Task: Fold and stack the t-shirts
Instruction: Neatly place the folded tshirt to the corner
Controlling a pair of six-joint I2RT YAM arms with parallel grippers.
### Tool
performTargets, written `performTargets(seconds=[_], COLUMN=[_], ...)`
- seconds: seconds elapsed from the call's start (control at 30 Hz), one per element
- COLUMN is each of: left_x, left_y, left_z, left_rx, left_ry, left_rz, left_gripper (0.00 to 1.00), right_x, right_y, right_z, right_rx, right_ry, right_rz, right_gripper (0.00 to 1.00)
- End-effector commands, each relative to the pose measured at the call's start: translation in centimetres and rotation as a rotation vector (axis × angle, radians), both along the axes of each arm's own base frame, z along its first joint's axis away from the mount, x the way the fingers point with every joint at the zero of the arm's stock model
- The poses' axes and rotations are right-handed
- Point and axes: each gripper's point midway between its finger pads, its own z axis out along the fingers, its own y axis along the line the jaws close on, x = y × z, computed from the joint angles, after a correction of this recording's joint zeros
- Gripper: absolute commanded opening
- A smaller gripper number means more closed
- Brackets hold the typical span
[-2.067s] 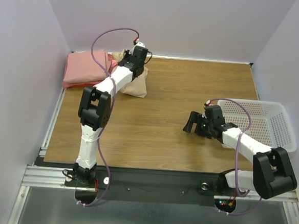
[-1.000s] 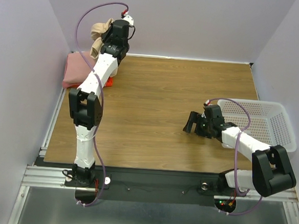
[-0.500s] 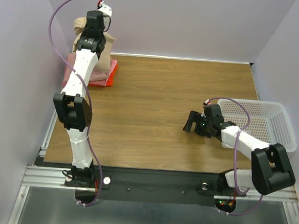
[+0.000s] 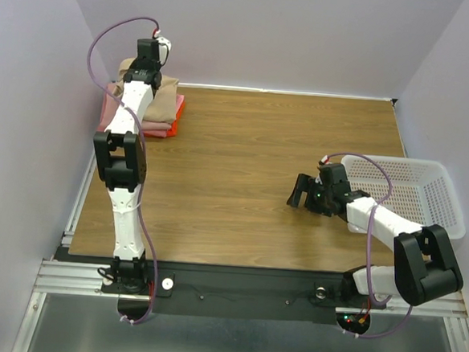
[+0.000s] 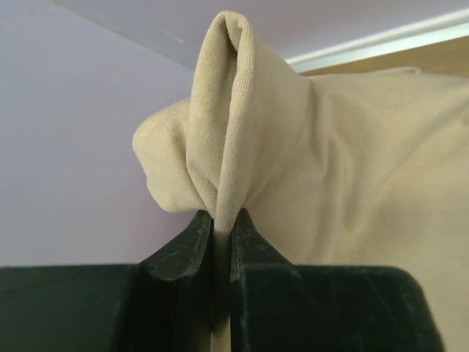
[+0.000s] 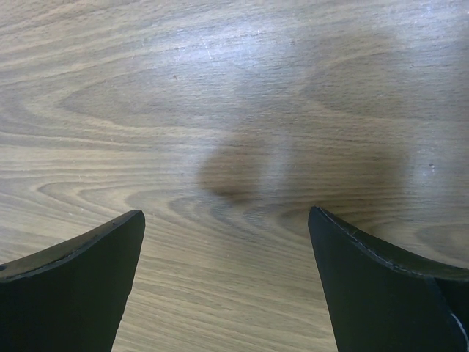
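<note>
At the far left corner of the table [image 4: 244,160], the left gripper [image 5: 223,218] is clamped on a raised fold of the tan t-shirt [image 5: 344,147], its 2 fingers pressed together with cloth between them. The rest of that shirt lies on the salmon-pink t-shirts [image 4: 165,113] stacked in the same corner. The right gripper [image 6: 227,220] hangs low over the table's right half, fingers spread apart and holding nothing, near the white basket [image 4: 396,161] at the table's right edge.
</note>
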Motion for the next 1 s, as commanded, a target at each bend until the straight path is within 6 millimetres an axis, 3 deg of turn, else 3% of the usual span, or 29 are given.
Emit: performTargets(seconds=[0.0,0.1,0.17,0.2,0.23,0.3,0.33,0.37,0.47,0.63,0.7,0.83,0.9,0.97], left_x=[0.6,1.1,1.2,1.3,1.4,1.4,1.5,1.5,1.3,0.6,0.3,-2.9,-4.4,-7.1], left_y=[3.6,4.4,4.9,4.9,4.9,5.0,4.9,5.0,4.9,1.8,-1.3,-8.6,-11.2,-13.7], left_z=[5.5,4.2,3.3,3.0,2.7,2.7,2.9,2.8,4.4,8.9,10.1,14.8,16.1,17.2], left_rx=[0.002,-0.007,-0.010,-0.012,-0.011,-0.013,-0.016,-0.022,-0.043,-0.154,-0.157,-0.202,-0.353,-0.539], left_ry=[-0.176,-0.165,-0.156,-0.150,-0.147,-0.151,-0.156,-0.159,-0.199,-0.315,-0.337,-0.411,-0.450,-0.444], left_rz=[0.093,0.115,0.128,0.125,0.125,0.136,0.137,0.139,0.156,0.119,0.099,0.084,0.062,0.003], left_gripper=[0.00,0.00,0.19,0.35,0.56,0.64,0.86,0.98,0.98,0.98,0.98,0.98,0.98,0.98], right_x=[0.8,0.8,0.9,0.9,1.0,1.1,1.0,1.1,1.1,0.9,0.9,1.0,0.8,0.9], right_y=[-0.5,-0.5,-0.5,-0.7,-0.7,-0.5,-0.5,-0.5,-0.5,-0.2,0.0,0.6,0.6,0.5], right_z=[-0.1,-0.2,-0.3,-0.3,-0.3,-0.2,-0.2,-0.1,0.1,1.0,1.4,3.8,4.7,6.1], right_rx=[-0.038,-0.042,-0.046,-0.053,-0.053,-0.049,-0.051,-0.048,-0.049,-0.020,-0.003,0.050,0.065,0.080], right_ry=[-0.010,-0.002,-0.001,-0.002,-0.001,-0.003,0.001,0.001,-0.004,-0.021,-0.029,-0.089,-0.116,-0.159], right_rz=[-0.019,-0.021,-0.024,-0.027,-0.028,-0.022,-0.018,-0.017,-0.019,-0.020,-0.019,-0.014,-0.011,-0.021], right_gripper=[1.00,1.00,1.00,1.00,1.00,1.00,1.00,1.00,1.00,1.00,1.00,1.00,1.00,1.00])
